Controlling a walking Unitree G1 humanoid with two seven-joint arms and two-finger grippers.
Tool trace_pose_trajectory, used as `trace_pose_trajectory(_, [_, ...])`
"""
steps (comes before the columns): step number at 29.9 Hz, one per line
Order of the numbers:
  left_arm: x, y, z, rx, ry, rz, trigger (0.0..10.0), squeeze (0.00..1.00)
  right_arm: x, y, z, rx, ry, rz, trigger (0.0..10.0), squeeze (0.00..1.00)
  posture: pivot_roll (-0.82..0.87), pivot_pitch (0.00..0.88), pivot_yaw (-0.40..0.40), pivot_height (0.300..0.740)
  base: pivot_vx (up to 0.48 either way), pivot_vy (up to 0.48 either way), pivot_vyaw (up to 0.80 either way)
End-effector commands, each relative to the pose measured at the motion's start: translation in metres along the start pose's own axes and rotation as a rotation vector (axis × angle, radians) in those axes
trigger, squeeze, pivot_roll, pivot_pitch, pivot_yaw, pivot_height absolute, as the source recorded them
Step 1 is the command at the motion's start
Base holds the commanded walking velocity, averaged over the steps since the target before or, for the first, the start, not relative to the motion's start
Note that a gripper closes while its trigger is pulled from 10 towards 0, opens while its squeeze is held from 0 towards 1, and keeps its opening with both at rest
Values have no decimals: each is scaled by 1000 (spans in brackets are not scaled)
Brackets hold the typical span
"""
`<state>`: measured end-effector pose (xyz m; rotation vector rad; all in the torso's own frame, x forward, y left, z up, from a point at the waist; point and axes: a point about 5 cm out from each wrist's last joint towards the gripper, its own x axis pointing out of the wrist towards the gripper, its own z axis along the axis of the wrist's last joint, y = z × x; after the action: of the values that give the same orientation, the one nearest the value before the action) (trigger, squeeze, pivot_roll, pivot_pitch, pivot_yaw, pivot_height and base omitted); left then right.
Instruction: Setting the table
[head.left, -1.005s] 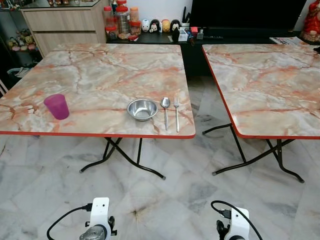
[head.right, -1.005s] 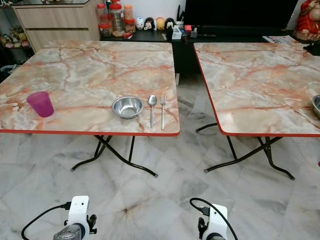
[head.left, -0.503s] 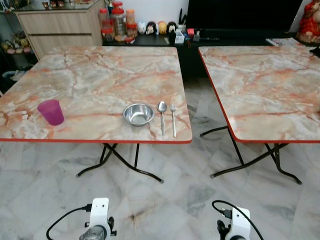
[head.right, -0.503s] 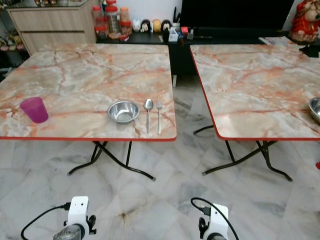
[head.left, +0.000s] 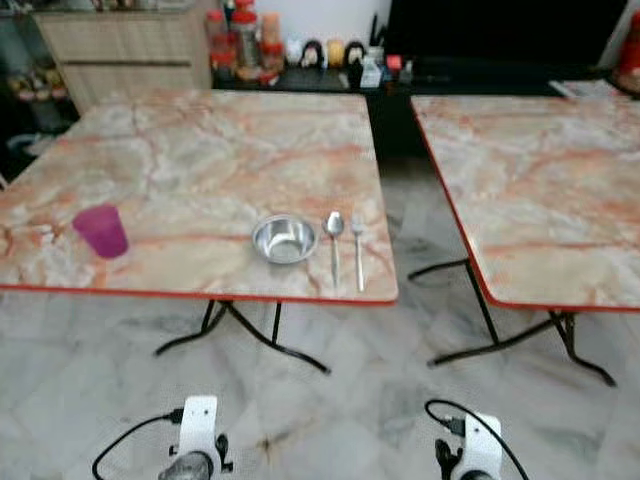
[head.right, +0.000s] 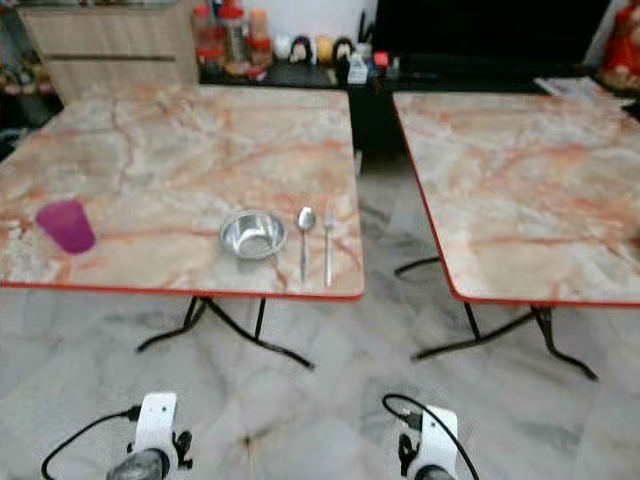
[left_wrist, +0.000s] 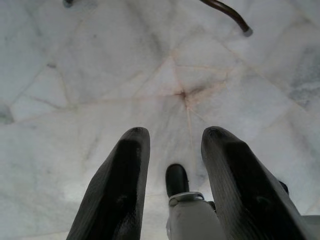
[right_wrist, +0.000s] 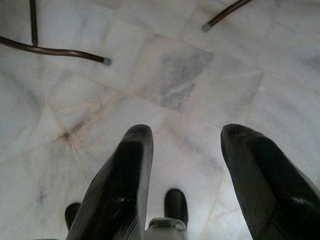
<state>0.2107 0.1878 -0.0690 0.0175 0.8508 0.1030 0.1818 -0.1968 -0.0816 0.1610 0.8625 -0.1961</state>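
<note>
Bowl (head.left: 284, 238), spoon (head.left: 334, 240), fork (head.left: 358, 250) laid; cup (head.left: 101, 230) at 9 o'clock. Both grippers (left_wrist: 172, 175) (right_wrist: 187, 175) empty, parted, hanging. Judged: approach stage; next, reach cup.

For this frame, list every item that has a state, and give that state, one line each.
purple cup: upright, on the left table, near its front edge
steel bowl: upright, looks empty
spoon: lying flat, right of the bowl
fork: lying flat, right of the spoon
left pincer: open, holding nothing, over the floor
right pincer: open, holding nothing, over the floor
</note>
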Motion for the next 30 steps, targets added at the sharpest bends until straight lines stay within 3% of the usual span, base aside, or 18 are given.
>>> trace_pose_trajectory(1, [0,-1,-2,-11,13,5,10000,0,0,-3,-1,-3,6,-9,10000,0,-1,0,-21,725,334,0,0])
trace_pose_trajectory(25, [0,0,-4,23,20,2,10000,0,0,-2,0,-20,7,10,10000,0,1,0,-19,725,354,0,-62])
trace_pose_trajectory(30, [-1,5,-6,32,25,34,10000,0,0,0,0,-32,10,20,10000,0,14,0,-26,725,60,0,0])
